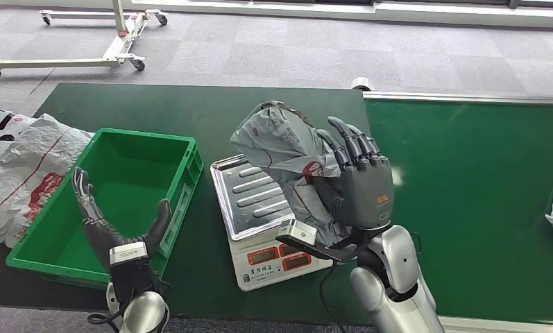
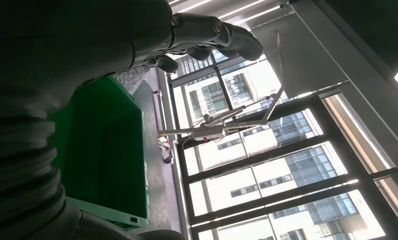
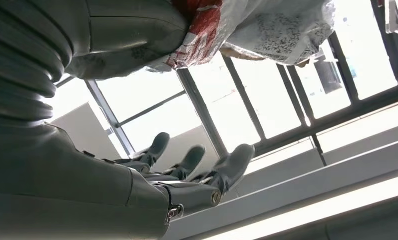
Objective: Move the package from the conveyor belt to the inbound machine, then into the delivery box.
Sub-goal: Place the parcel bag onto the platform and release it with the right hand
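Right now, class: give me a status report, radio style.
Right hand open against grey package on scale tray. Left hand open at green box. Nothing in between.

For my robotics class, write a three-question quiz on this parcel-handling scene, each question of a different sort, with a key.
1. True or false: the grey package lies flat on the conveyor belt.
2. Multiple choice: what is in the green crate? A) a package B) a scale C) nothing
3. Fill in: the right hand is open against the package on the steel tray of the ____.

Key
1. False: it rests on the weighing scale, against the open right hand.
2. C. The left hand, with fingers spread and holding nothing, hovers at the crate's near edge.
3. Scale, which stands between the crate and the belt.
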